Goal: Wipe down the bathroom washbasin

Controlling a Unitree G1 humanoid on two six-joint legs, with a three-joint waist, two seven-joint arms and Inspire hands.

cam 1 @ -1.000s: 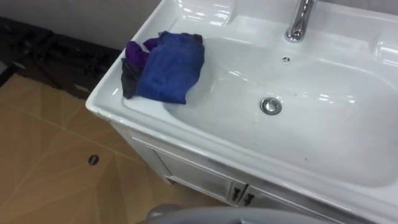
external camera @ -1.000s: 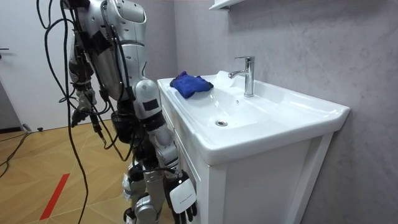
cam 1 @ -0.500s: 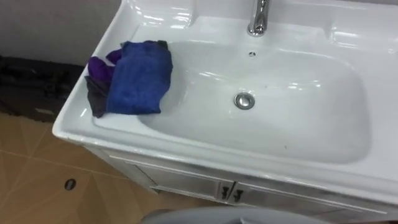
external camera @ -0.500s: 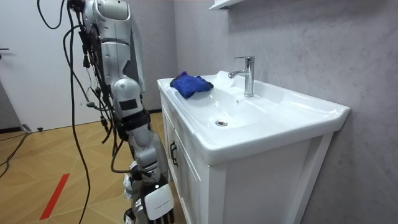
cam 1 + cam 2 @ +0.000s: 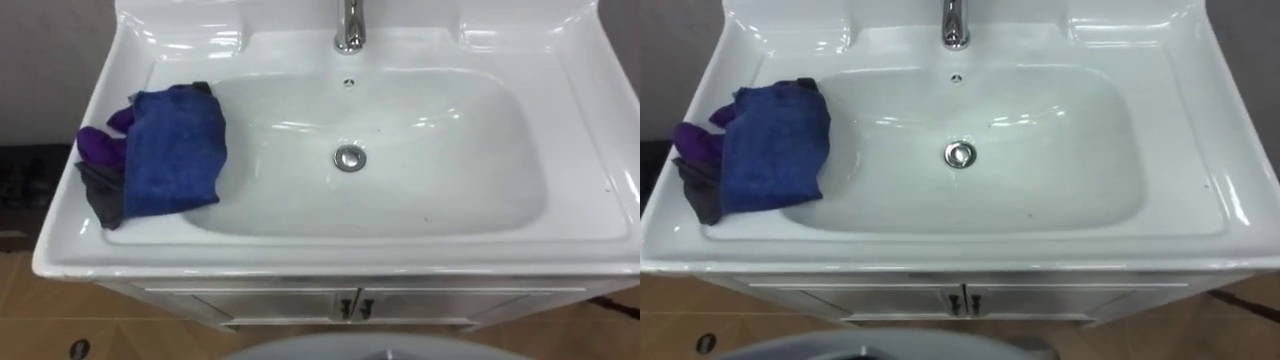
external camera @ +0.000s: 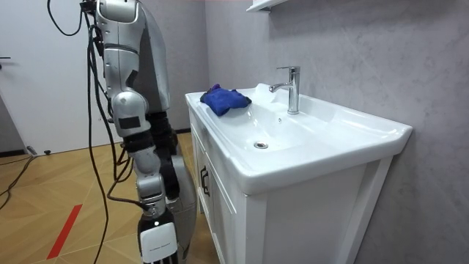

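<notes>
Both eye views look steeply down from close in front of the basin [image 5: 600,150], facing the tap [image 5: 349,25] at its far edge. The room view stands farther off, past the basin's right end, looking leftward along it. All share basin, tap and blue cloth [image 5: 170,150].

One basin [image 5: 330,255], one tap [image 5: 349,25], one blue cloth [image 5: 172,150]

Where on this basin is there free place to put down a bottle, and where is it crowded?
Free: the right rim of the basin, the back ledge either side of the faucet, and the bowl around the drain. Crowded: the left rim, where the blue cloth lies, its edge hanging into the bowl.
</notes>
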